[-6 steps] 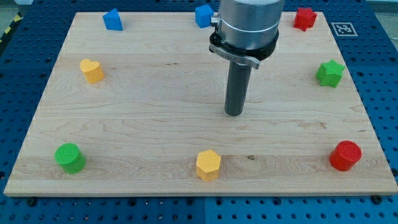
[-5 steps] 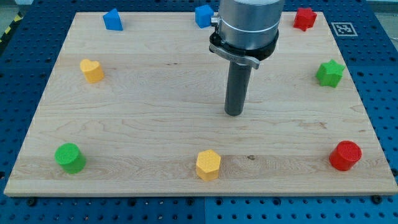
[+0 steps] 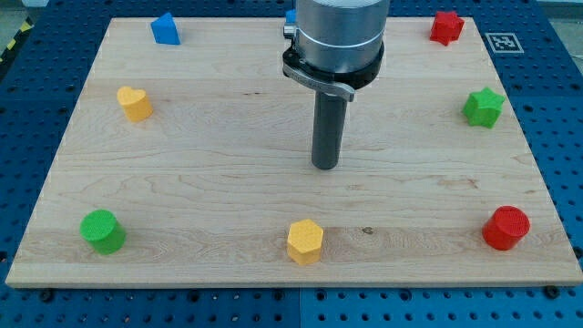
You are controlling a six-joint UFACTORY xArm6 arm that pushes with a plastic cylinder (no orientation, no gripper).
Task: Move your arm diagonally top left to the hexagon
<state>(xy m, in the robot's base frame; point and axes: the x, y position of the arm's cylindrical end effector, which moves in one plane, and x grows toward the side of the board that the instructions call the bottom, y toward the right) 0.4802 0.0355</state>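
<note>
Near board centre, my tip (image 3: 325,167) touches nothing, well above yellow hexagon (image 3: 305,241) by bottom edge. Approach step, prob. underway; next: settle up-left of it.

The wooden bench (image 3: 228,182) is being occupied along its edges. The yellow hexagon block (image 3: 305,241) is being seen at the view's bottom centre, with my tip (image 3: 325,167) standing above it, slightly to the view's right and well apart. The green cylinder block (image 3: 101,230) is being seen at bottom left, the red cylinder block (image 3: 506,228) at bottom right.
</note>
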